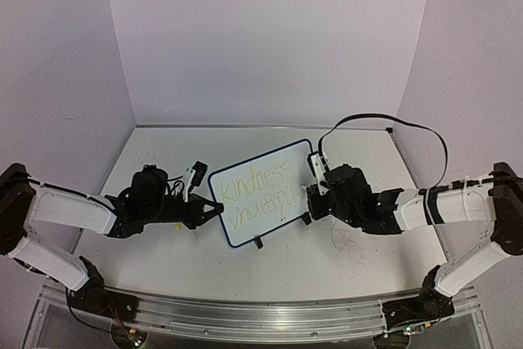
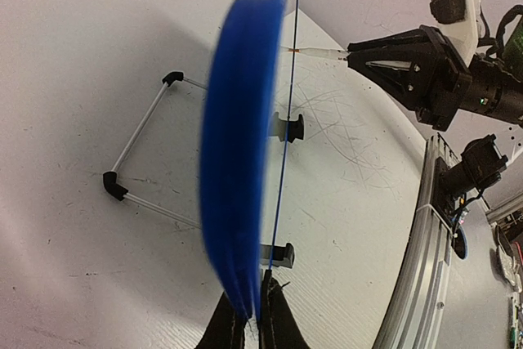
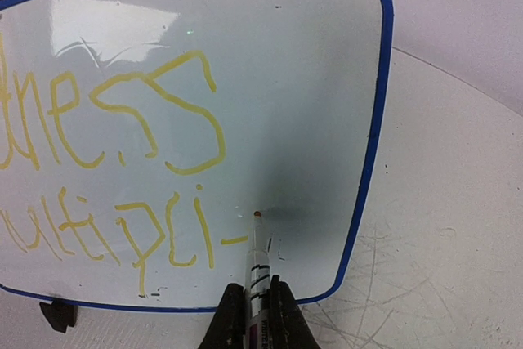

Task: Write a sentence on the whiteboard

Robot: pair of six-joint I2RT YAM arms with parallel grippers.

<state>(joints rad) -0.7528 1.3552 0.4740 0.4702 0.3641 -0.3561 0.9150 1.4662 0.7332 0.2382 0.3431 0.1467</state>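
now | left fingers (image 2: pixel 229 333) clamp whiteboard (image 2: pixel 237 136) edge | right fingers (image 3: pixel 222 326) grip marker (image 3: pixel 257 263), tip at sentence (image 3: pixel 155 112) end

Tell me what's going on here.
The left arm's fingers pinch the edge of the small whiteboard, which is propped on its wire stand. The right fingers grip a marker with its tip at the board's lower right. Yellow writing reads "Kindness" and, below, roughly "multipli", so the second word looks unfinished.
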